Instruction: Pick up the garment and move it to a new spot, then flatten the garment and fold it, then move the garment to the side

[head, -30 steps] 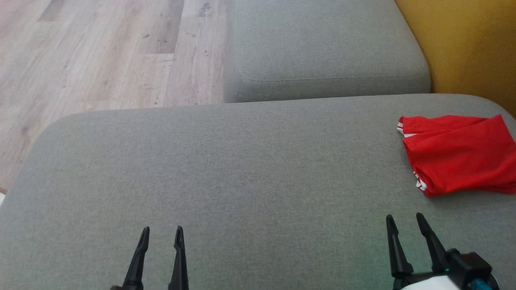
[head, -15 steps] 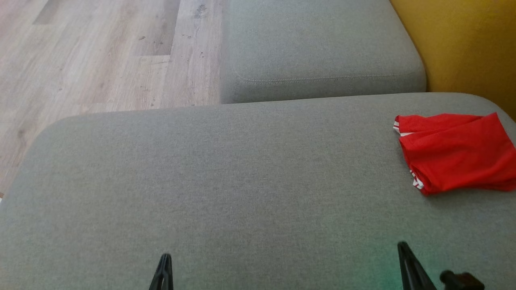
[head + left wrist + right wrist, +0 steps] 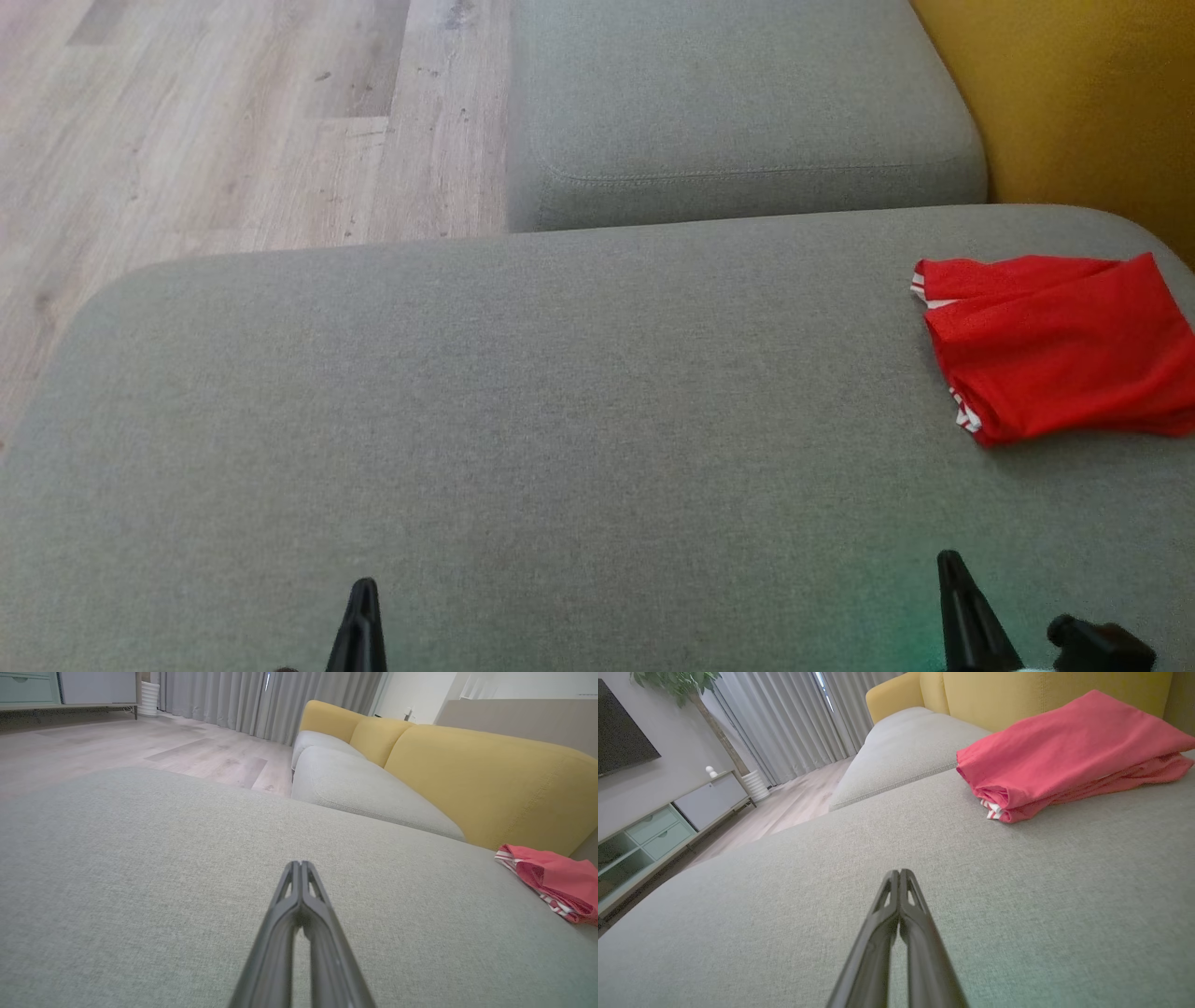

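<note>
- Left gripper (image 3: 299,864): fingers pressed together, holding nothing; low over the bare grey seat cushion (image 3: 560,420), pointing forward along it.
- Right gripper (image 3: 899,872): likewise closed tip to tip and empty; aimed across the cushion, well short of the garment (image 3: 1064,751).
- Red garment: white-striped trim, folded into a compact stack at the cushion's far right, beside the yellow backrest (image 3: 1074,93); clear of the middle, so probably set aside on purpose.
- Judged stage: folding and side placement apparently done; both arms low and near the robot, well apart from each other.
</note>
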